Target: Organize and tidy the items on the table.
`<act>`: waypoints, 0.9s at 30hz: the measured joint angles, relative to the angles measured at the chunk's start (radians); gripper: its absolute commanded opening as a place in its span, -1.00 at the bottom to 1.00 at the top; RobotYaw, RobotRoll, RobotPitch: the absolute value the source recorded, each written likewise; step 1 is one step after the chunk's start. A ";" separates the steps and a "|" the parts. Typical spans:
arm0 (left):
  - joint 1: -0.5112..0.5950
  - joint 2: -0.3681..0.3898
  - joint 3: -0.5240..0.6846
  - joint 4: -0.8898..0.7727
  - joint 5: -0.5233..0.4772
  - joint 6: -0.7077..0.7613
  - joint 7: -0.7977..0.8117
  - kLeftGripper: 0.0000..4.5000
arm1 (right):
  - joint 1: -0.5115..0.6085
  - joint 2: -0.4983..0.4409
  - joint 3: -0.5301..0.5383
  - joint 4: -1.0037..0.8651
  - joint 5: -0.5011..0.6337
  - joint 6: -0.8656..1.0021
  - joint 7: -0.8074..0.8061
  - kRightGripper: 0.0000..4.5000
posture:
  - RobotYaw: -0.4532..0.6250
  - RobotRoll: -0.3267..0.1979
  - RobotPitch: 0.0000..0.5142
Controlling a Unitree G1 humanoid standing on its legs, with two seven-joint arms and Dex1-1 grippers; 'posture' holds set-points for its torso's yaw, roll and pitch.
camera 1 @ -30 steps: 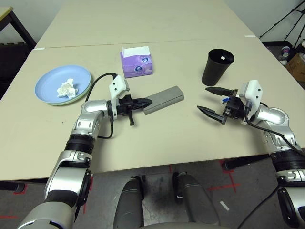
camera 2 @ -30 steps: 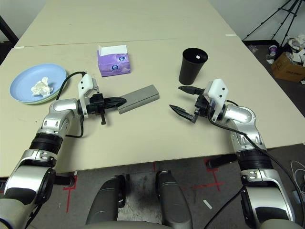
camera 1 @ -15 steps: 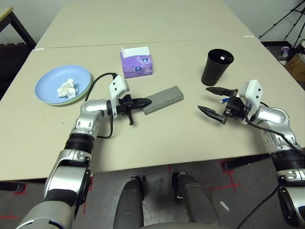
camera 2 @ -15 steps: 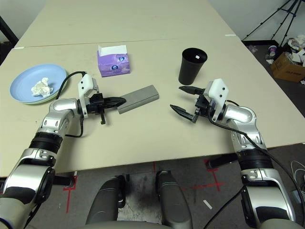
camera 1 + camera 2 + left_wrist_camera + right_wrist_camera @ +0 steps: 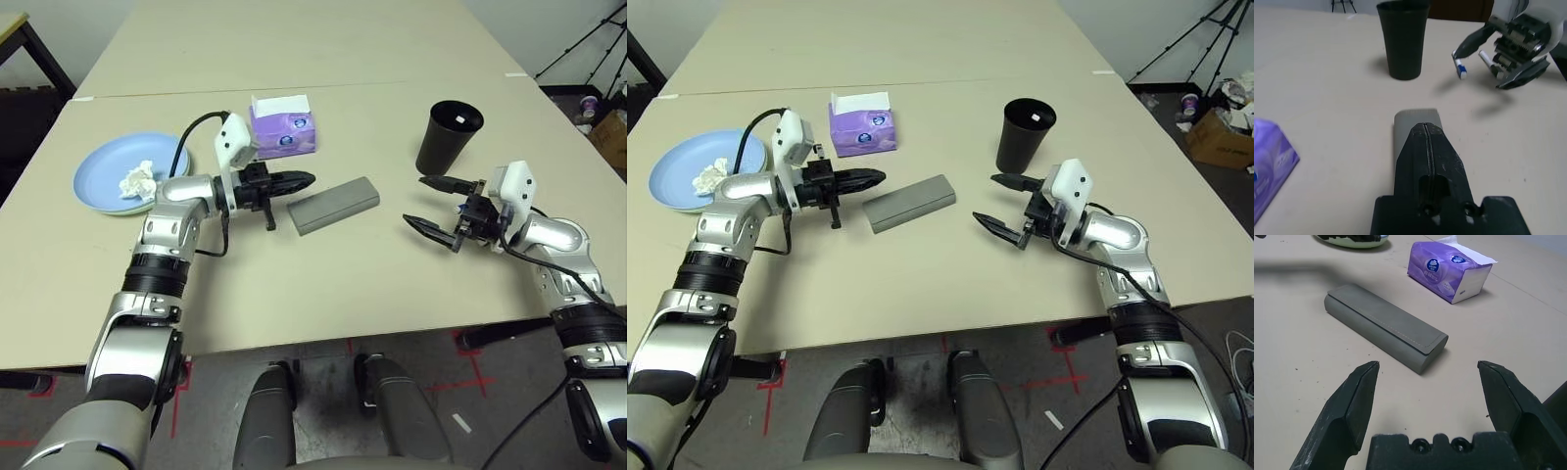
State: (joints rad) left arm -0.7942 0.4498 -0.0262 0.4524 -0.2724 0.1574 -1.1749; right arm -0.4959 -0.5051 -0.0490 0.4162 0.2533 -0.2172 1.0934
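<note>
Noted on worktop (image 5: 294,294): grey glasses case (image 5: 335,206), mid-worktop, near left gripper (image 5: 313,179), with fingers pressed together. Saw right gripper (image 5: 412,200) with fingers spread, holding nothing; glimpsed two pens (image 5: 1461,69) beside it. Found black cup (image 5: 443,147) upright beyond right gripper, crumpled tissue (image 5: 138,182) on blue plate (image 5: 110,162), far left, purple tissue box (image 5: 284,134) behind case.

- The glasses case (image 5: 1386,323) is showing matt, leather-like grain and stitching.
- At two o'clock from it, the cup (image 5: 444,142) is looking smooth, probably plastic.
- At eleven, the tissue box (image 5: 282,132) is wearing a slightly glossy wrapper.
- At nine, crumpled paper tissue (image 5: 138,182) is creasing roughly on a smooth blue plate (image 5: 103,171).
</note>
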 measured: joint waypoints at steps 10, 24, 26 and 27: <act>-0.024 -0.037 -0.037 0.062 0.028 -0.071 -0.002 0.94 | -0.003 0.000 0.000 0.009 0.004 0.002 0.001 1.00 | -0.36 0.25 -0.41; -0.012 -0.038 -0.048 0.112 0.044 -0.152 -0.003 0.99 | 0.073 -0.104 -0.042 -0.108 0.078 0.121 0.006 1.00 | -0.37 0.25 -0.37; 0.006 -0.038 -0.050 0.105 0.044 -0.155 -0.001 0.99 | 0.081 -0.143 -0.044 -0.117 0.079 0.151 0.016 1.00 | -0.36 0.25 -0.38; 0.014 -0.039 -0.052 0.100 0.044 -0.155 0.000 0.99 | 0.081 -0.157 -0.046 -0.123 0.079 0.166 0.017 1.00 | -0.36 0.25 -0.38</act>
State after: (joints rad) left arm -0.7801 0.4108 -0.0778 0.5528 -0.2282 0.0023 -1.1750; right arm -0.4146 -0.6621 -0.0949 0.2931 0.3324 -0.0512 1.1100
